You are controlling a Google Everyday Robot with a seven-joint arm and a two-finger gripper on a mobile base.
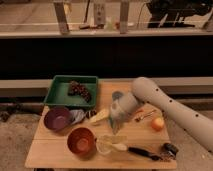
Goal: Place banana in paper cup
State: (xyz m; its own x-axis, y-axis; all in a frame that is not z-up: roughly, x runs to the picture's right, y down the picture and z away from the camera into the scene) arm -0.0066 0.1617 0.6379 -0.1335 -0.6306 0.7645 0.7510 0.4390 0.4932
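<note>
Purple bowl [57, 119] far left with the green tray [62, 92] of grapes [80, 90] behind it, the red-orange bowl [81, 141] in front. Next, the paper cup [104, 145] with the banana [118, 146] lying on the table behind it. The gripper [115, 128] hovers high above, fingers wide apart, holding nothing, small orange fruit [158, 124] at right.

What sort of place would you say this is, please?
Probably a robot test area: a small wooden table of toy food, bowls and a green tray stands by a railing, with the open gripper above the paper cup.
</note>
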